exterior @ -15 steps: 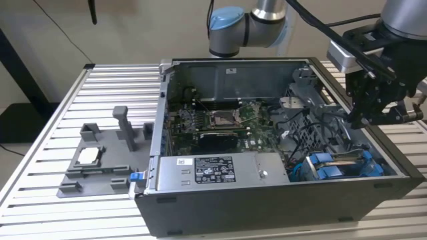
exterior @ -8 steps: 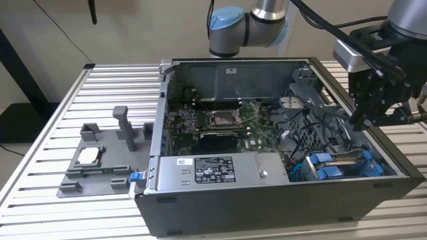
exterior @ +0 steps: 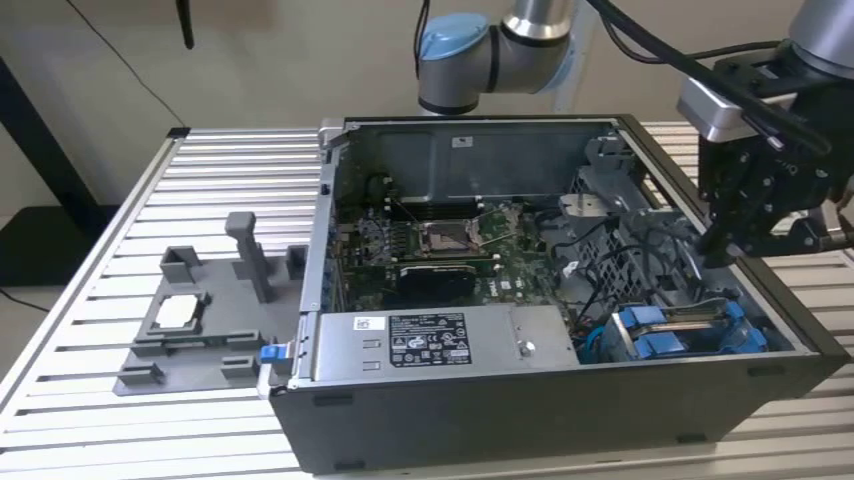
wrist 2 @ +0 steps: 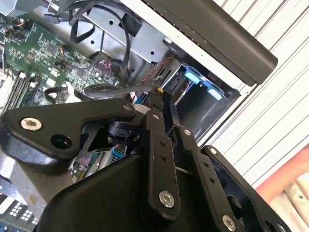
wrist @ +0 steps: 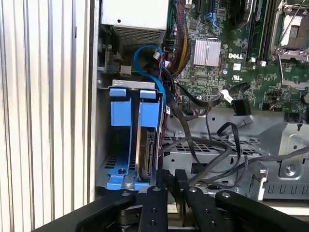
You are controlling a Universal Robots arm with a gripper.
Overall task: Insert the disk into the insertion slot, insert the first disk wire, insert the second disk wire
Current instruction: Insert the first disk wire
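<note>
Exterior view. Black open-sided computer case (exterior: 534, 420) lies on a slatted aluminium table (exterior: 227, 170), with a beige wall behind. At nine o'clock from the case is a grey plastic fixture (exterior: 200, 320) with a small silver square part seated in it. Inside the case, a silver power supply box (exterior: 427, 340) carries one white and one black printed label. The green motherboard (exterior: 454, 240) is at twelve o'clock from it. At the case's four o'clock corner, the silver disk in its bright blue carrier (exterior: 687, 322) sits down in the grey perforated-metal insertion slot (exterior: 601, 345). The black gripper (exterior: 721, 250) hangs at one o'clock from the disk, over the case's rim on the exterior view's right.

Second wrist view. The gripper's (wrist 2: 161, 94) fingers (wrist 2: 159, 145) are drawn close together at the tips. A flat black cable (wrist 2: 111, 89) runs right up to them, and I cannot tell whether it is pinched. A blue tab of the disk (wrist 2: 203, 84) shows beyond the tips. Outside the case are table slats and an orange-red tube (wrist 2: 285, 179).

First wrist view. The disk (wrist: 145, 154) stands on edge in the insertion slot (wrist: 116, 145), blue tabs outermost. The gripper (wrist: 171, 179) is just beside the disk's end, among loose black cables. A light-blue cable (wrist: 145, 53) loops beyond the slot. White print sits beside a silver finned heatsink (wrist: 206, 52).
</note>
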